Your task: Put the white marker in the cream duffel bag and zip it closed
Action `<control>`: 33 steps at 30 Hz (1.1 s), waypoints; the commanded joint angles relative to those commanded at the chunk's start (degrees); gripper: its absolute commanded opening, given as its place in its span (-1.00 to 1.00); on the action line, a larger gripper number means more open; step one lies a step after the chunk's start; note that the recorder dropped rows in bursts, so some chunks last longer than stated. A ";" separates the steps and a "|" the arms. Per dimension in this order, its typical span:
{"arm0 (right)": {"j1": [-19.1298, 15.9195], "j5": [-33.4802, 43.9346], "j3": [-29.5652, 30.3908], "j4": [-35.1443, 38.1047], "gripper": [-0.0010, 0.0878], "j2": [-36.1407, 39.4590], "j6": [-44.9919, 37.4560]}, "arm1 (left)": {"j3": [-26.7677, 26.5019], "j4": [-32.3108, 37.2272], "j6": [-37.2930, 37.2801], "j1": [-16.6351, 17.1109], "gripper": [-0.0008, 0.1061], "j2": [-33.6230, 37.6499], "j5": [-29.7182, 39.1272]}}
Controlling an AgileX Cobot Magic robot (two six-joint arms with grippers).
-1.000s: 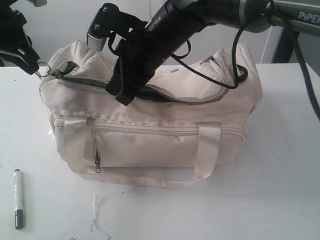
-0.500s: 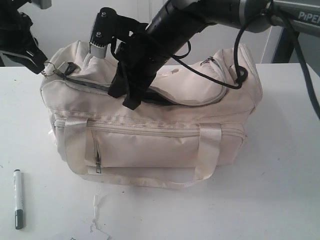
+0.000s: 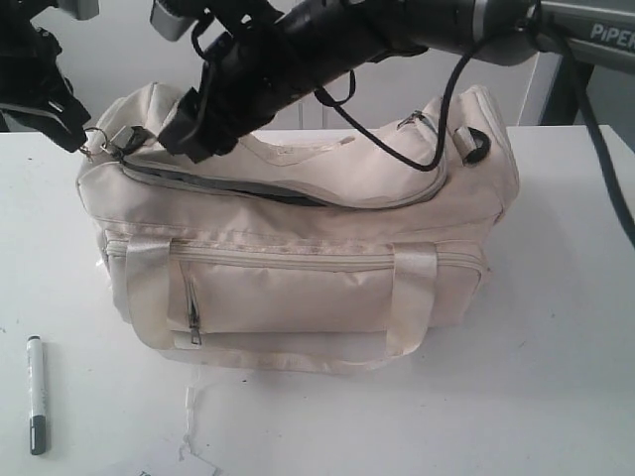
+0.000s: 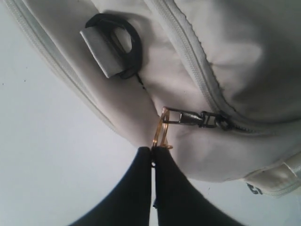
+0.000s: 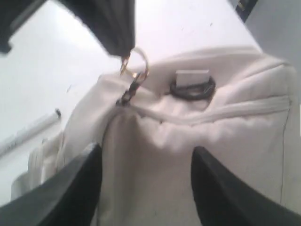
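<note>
Since a second ago the right arm has lifted out of the top opening of the cream duffel bag [image 3: 298, 273]. Its right gripper [image 3: 187, 139], then sunk into the gap of the zip, now hangs above the bag's left end. That arm reaches in from the upper right of the exterior view, stretched across the top of the bag and sloping down to the left. A black cable [image 3: 397, 149] loops down from it onto the bag's top. Its jaws stand wide: the right wrist view shows the two fingers [image 5: 70, 188] well apart, with nothing held between them and the bag's end below.

The left arm comes in at the upper left corner and has hardly shifted. The left gripper [image 4: 153, 151] has its jaws pressed together on the gold ring [image 4: 159, 134] that hangs from the zip pull [image 4: 193, 117]. This is at the bag's left end, near a black clip [image 4: 117, 44].

The top zip [image 3: 228, 186] gapes, a dark slit curving from the left end towards the middle of the bag. The white marker [image 3: 36, 395] lies on the counter [image 3: 536, 377] in front of the bag's left end, well apart from it. Its grey cap points towards the near edge. It lies in the same place as before, and neither gripper touches it.
</note>
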 joint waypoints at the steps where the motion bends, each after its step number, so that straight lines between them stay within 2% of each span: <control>1: 0.66 0.47 -0.10 0.00 0.24 0.26 0.00 | 0.00 0.00 0.00 0.00 -0.99 0.00 0.00; 5: 3.21 0.23 -0.65 -1.18 0.24 2.49 0.00 | 0.00 0.00 0.00 0.00 -0.99 0.00 0.00; 10: 4.74 -1.35 -1.17 -7.55 0.23 4.77 0.00 | 0.00 0.00 0.00 0.00 -0.99 0.00 0.00; 13: 4.84 -1.93 -1.22 -8.88 -0.05 5.41 0.00 | 0.00 0.00 0.00 0.00 -0.99 0.00 0.00; 18: 4.84 -1.81 -1.30 -8.86 -0.81 5.41 -0.12 | 0.00 0.00 0.00 0.00 -0.99 0.00 0.00; 20: 4.84 -1.56 -1.30 -8.86 -0.98 5.41 -0.23 | 0.00 0.00 0.00 0.00 -0.99 0.00 0.00; 26: 4.84 -0.22 -1.30 -10.61 -0.98 4.66 -0.23 | 0.00 0.00 0.14 0.00 -0.99 0.00 -0.43; 33: 4.84 0.93 -1.30 -11.25 -0.98 3.03 -0.23 | 0.00 0.00 0.14 0.00 -0.99 0.26 -4.45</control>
